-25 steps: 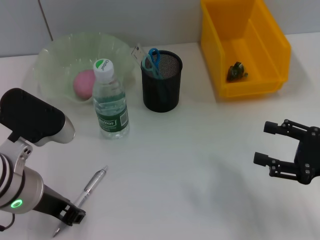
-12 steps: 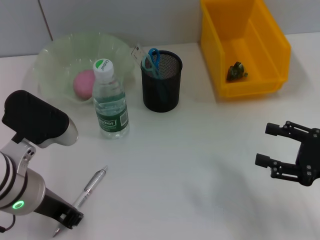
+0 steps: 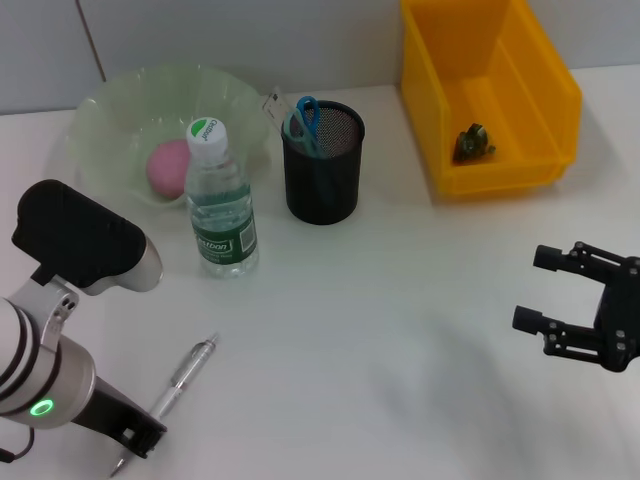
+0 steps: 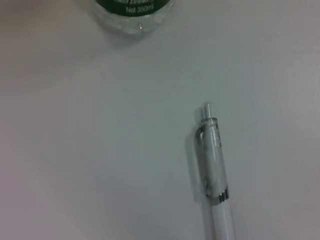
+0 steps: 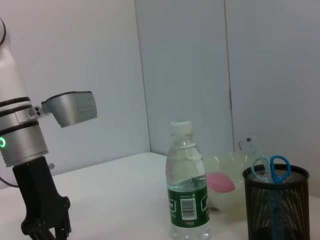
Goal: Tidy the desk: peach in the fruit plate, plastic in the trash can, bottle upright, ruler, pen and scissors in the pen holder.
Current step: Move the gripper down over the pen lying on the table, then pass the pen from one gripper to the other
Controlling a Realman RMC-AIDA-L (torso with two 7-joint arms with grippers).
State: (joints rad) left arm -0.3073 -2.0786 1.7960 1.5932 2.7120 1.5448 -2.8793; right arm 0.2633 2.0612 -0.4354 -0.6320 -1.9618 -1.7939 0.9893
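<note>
"Net 350ml" is read on the upright bottle [image 4: 132, 12] beyond the pen [image 4: 212, 165], over which the left gripper [image 3: 135, 437] is lowered, fingers partly open and closing, while the right gripper [image 3: 560, 300] is held spread apart.

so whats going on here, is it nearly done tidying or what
Mostly done. The peach sits in the fruit plate, the bottle stands upright, the scissors and ruler are in the pen holder, and the plastic is in the yellow trash can. Only the pen remains on the desk; the left gripper is down at its near end. The right gripper hangs open, idle, off to the right.
</note>
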